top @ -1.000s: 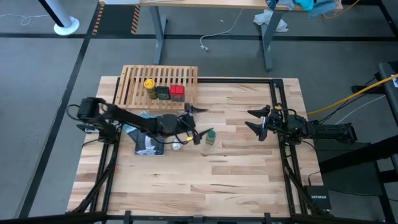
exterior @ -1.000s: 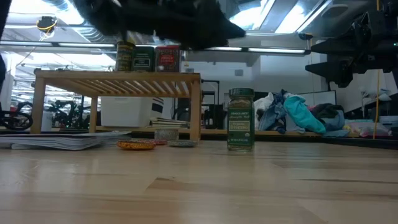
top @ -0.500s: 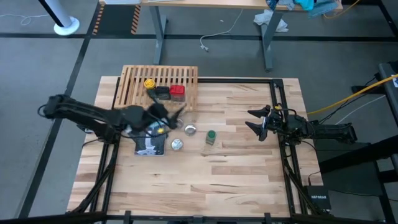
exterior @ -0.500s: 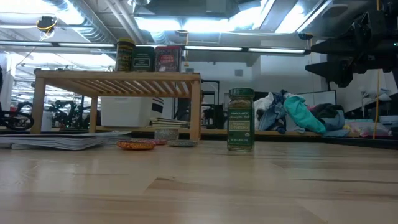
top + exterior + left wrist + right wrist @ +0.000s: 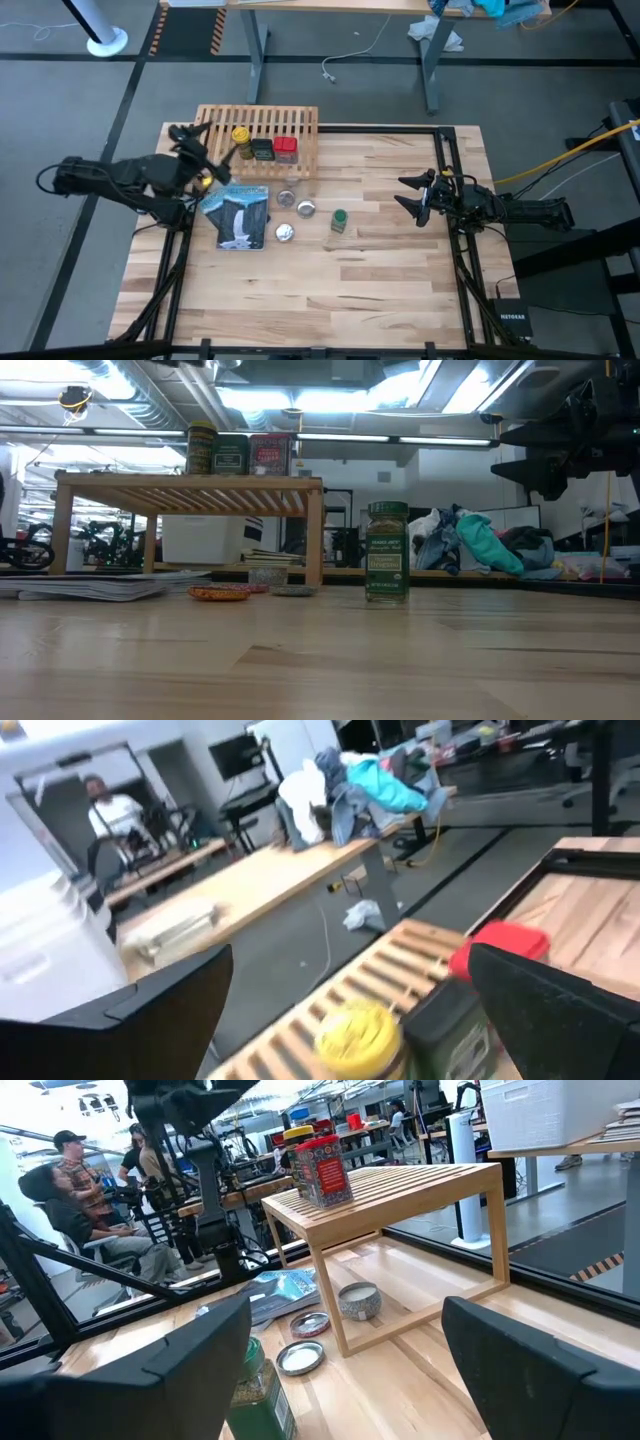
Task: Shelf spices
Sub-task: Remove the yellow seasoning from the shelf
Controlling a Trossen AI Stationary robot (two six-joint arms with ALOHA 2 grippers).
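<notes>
The shelf [image 5: 215, 138] is a low light-wood slatted rack at the table's far left; it also shows in the low view [image 5: 190, 482]. On it stand the yellow-capped jar [image 5: 241, 137], the black tin [image 5: 262, 148] and the red tin [image 5: 285, 147], in a row. The green-capped jar [image 5: 339, 220] stands upright on the tabletop near the middle [image 5: 387, 552]. My left gripper [image 5: 207, 144] is open and hovers over the rack's left part, facing the yellow-capped jar [image 5: 358, 1035]. My right gripper [image 5: 400, 191] is open and waits at the table's right, raised.
A flat blue-and-white packet [image 5: 240, 215] lies near the rack, and three small silvery round tins [image 5: 306, 208] lie between it and the green-capped jar. The near half of the tabletop holds nothing. People sit in the room beyond the table [image 5: 70, 1190].
My left arm has drawn back from beside the green-capped jar, toward the table's left and far edges, and now hangs over the rack's left part. The green-capped jar stands where it was.
</notes>
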